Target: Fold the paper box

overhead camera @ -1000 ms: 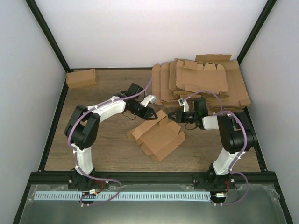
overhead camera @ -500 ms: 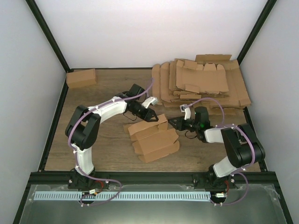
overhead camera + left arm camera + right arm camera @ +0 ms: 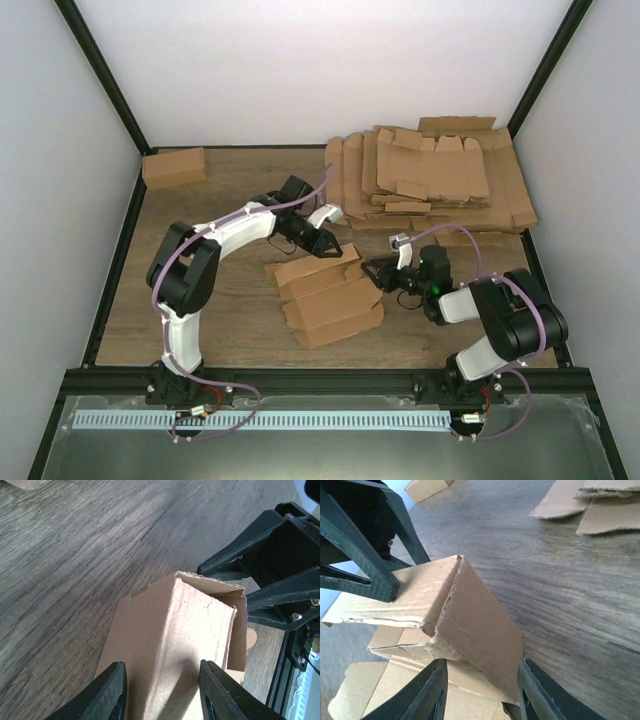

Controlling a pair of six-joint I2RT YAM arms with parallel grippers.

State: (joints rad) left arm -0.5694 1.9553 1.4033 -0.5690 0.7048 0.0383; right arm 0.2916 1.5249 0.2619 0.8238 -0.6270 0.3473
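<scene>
A dark wood-grain table (image 3: 235,325) carries the work. On it, well beyond the right arm's fingertips, lies a sprawling stack of flat brown cardboard blanks (image 3: 440,175). The half-folded brown corrugated paper box (image 3: 325,295) sits between the two arms, its raised end directly under both sets of fingers and its unfolded panels trailing toward the near edge. A small closed brown cardboard box (image 3: 174,167) rests far out past the left arm.

The left gripper (image 3: 328,250) comes down on the raised end from the far side. Its black fingers (image 3: 114,692) are partly closed around the upright ridge. The right gripper (image 3: 372,272) faces it from the other side, its fingers equally parted around the end flap (image 3: 480,625), with nothing clamped.

The box looks light and thin-walled, stiff across its panels but ready to hinge at the creases, and likely to slide on the smooth wood if pushed from one side only. The sound holds appear to be the panel edges beside each crease, with one arm bracing while the other bends.
</scene>
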